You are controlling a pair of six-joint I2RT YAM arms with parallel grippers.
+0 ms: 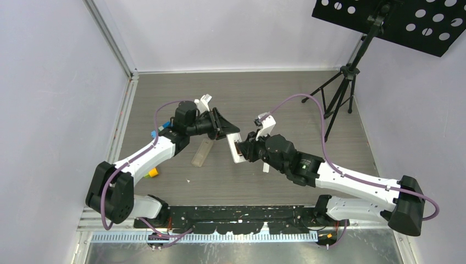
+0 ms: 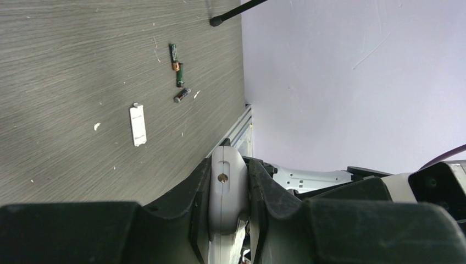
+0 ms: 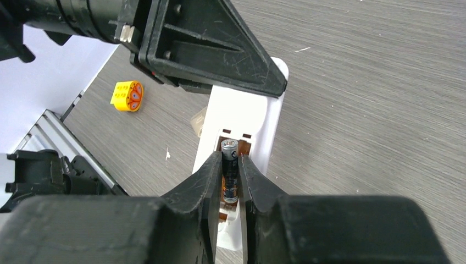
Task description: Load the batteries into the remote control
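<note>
The white remote control (image 1: 235,147) is held off the table, back side up, its dark battery recess open. My left gripper (image 1: 221,127) is shut on the remote's far end, which shows between the fingers in the left wrist view (image 2: 226,190). My right gripper (image 3: 231,158) is opening around a battery (image 3: 229,159) that sits lengthwise in the recess of the remote (image 3: 242,107). Three more batteries (image 2: 177,74) lie loose on the table in the left wrist view, next to a small white cover plate (image 2: 138,125).
A translucent grey-tan bar (image 1: 201,152) lies on the table below the left gripper. A yellow block (image 1: 153,172) sits near the left arm and also shows in the right wrist view (image 3: 127,95). A black tripod (image 1: 340,93) stands at the back right.
</note>
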